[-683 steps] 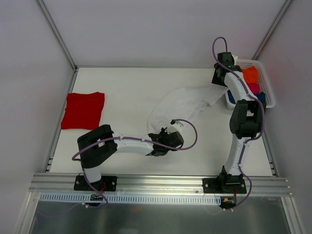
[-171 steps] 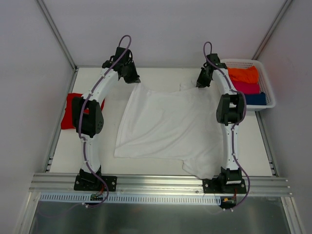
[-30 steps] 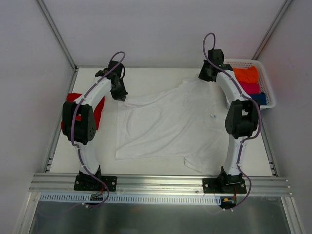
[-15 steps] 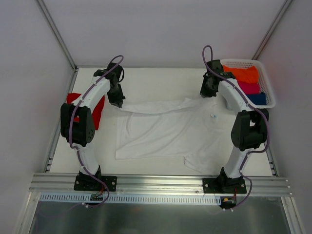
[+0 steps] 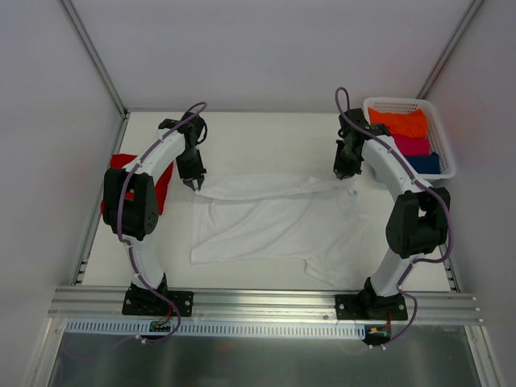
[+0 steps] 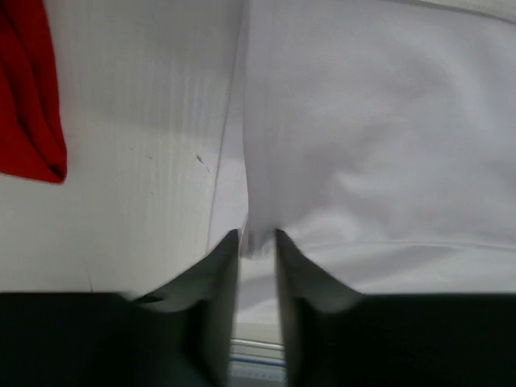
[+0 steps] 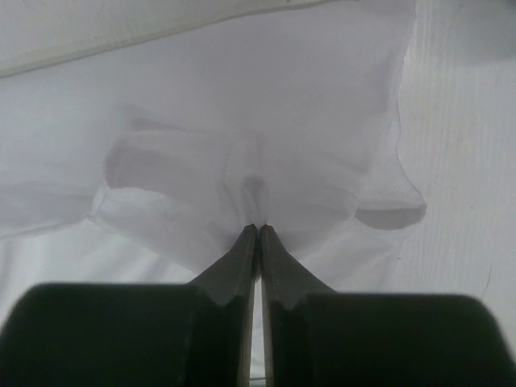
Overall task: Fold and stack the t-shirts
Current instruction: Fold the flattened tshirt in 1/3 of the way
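The white t-shirt (image 5: 274,222) lies spread on the table, its far part doubled toward the near edge into a long fold. My left gripper (image 5: 194,182) is opening at the fold's left corner; in the left wrist view its jaws (image 6: 257,239) stand apart around the white cloth (image 6: 363,145). My right gripper (image 5: 345,172) is shut on the fold's right corner; the right wrist view shows its jaws (image 7: 258,230) closed on gathered white cloth (image 7: 242,121). The red t-shirt (image 5: 163,184) lies folded at the table's left edge, mostly behind my left arm, and shows in the left wrist view (image 6: 28,97).
A white basket (image 5: 441,161) at the far right holds folded orange (image 5: 401,122), pink and blue cloths. Bare table lies beyond the white shirt. The metal rail (image 5: 258,300) runs along the near edge.
Both grippers have drawn the white shirt's far edge toward the near side over the last second, folding it over; the shirt now covers a shorter area.
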Available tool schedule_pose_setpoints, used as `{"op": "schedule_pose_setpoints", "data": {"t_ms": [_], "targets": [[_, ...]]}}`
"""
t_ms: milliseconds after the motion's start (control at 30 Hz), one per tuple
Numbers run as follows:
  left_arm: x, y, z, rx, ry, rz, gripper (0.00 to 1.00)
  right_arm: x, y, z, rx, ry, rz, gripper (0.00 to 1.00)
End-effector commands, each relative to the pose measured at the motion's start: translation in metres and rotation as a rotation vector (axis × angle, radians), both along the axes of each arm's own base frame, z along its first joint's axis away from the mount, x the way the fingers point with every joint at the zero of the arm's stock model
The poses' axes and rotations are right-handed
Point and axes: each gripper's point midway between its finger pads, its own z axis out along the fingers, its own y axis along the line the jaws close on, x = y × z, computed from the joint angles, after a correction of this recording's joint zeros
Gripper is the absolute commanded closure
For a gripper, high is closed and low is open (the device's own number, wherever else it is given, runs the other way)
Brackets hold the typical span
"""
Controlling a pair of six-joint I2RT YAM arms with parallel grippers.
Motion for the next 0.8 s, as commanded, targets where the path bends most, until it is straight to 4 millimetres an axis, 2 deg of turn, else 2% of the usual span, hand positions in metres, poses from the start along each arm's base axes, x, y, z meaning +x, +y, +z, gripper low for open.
{"op": "schedule_pose_setpoints", "data": {"t_ms": [0, 33, 67, 100, 133, 167, 267, 300, 333, 367, 400, 433, 467, 500, 533, 567, 600, 633, 667, 700, 733, 767], "targets": [[-0.011, -0.006, -0.005, 0.014, 0.052, -0.032, 0.62, -0.021, -0.003, 0.009, -0.019, 0.073, 0.029, 0.90], [-0.010, -0.005, 0.000, 0.028, 0.029, -0.039, 0.49, -0.022, -0.003, 0.011, -0.022, 0.077, 0.036, 0.77], [-0.008, -0.004, 0.005, 0.050, 0.006, -0.046, 0.29, -0.022, -0.002, 0.017, -0.023, 0.058, 0.042, 0.71], [0.000, 0.001, 0.013, 0.104, -0.042, -0.051, 0.24, -0.019, -0.001, 0.023, -0.024, 0.025, 0.044, 0.68], [0.006, -0.005, 0.027, 0.119, -0.105, -0.080, 0.23, -0.015, -0.001, 0.032, -0.024, -0.016, 0.043, 0.64], [0.014, -0.007, 0.036, 0.130, -0.152, -0.092, 0.23, -0.006, 0.004, 0.054, -0.002, -0.117, 0.050, 0.64], [0.053, -0.025, 0.084, 0.079, -0.330, -0.100, 0.22, 0.016, 0.016, 0.094, 0.057, -0.310, 0.060, 0.53], [0.060, -0.031, 0.087, 0.056, -0.338, -0.105, 0.21, 0.018, 0.016, 0.103, 0.068, -0.340, 0.057, 0.52], [0.066, -0.043, 0.076, 0.013, -0.308, -0.119, 0.22, 0.024, 0.020, 0.111, 0.081, -0.364, 0.061, 0.49], [0.075, -0.052, 0.080, -0.021, -0.321, -0.121, 0.24, 0.028, 0.022, 0.111, 0.088, -0.364, 0.067, 0.49], [0.078, -0.058, 0.075, -0.047, -0.310, -0.114, 0.30, 0.034, 0.026, 0.097, 0.090, -0.326, 0.074, 0.52], [0.081, -0.067, 0.061, -0.068, -0.273, -0.121, 0.34, 0.037, 0.029, 0.090, 0.103, -0.304, 0.078, 0.56], [0.088, -0.071, 0.060, -0.075, -0.282, -0.119, 0.38, 0.038, 0.033, 0.080, 0.116, -0.268, 0.086, 0.64], [0.091, -0.075, 0.054, -0.079, -0.272, -0.118, 0.43, 0.043, 0.038, 0.056, 0.126, -0.203, 0.073, 0.82], [0.096, -0.078, 0.035, -0.078, -0.232, -0.119, 0.51, 0.044, 0.041, 0.043, 0.140, -0.162, 0.065, 0.93], [0.101, -0.087, 0.034, -0.116, -0.229, -0.134, 0.57, 0.046, 0.042, 0.034, 0.151, -0.127, 0.049, 0.99], [0.101, -0.091, 0.027, -0.138, -0.210, -0.139, 0.64, 0.045, 0.055, 0.026, 0.229, -0.074, 0.046, 1.00], [0.100, -0.098, 0.013, -0.168, -0.168, -0.142, 0.84, 0.046, 0.059, 0.000, 0.252, 0.011, 0.033, 1.00], [0.097, -0.105, 0.009, -0.206, -0.145, -0.142, 0.94, 0.049, 0.066, -0.004, 0.278, 0.040, 0.033, 1.00], [0.095, -0.108, 0.006, -0.220, -0.130, -0.136, 1.00, 0.047, 0.075, -0.010, 0.320, 0.084, 0.045, 1.00], [0.093, -0.108, 0.001, -0.223, -0.114, -0.133, 1.00, 0.047, 0.078, -0.026, 0.319, 0.131, 0.040, 1.00], [0.090, -0.107, -0.003, -0.219, -0.101, -0.132, 1.00, 0.048, 0.080, -0.031, 0.327, 0.145, 0.044, 1.00]]}}
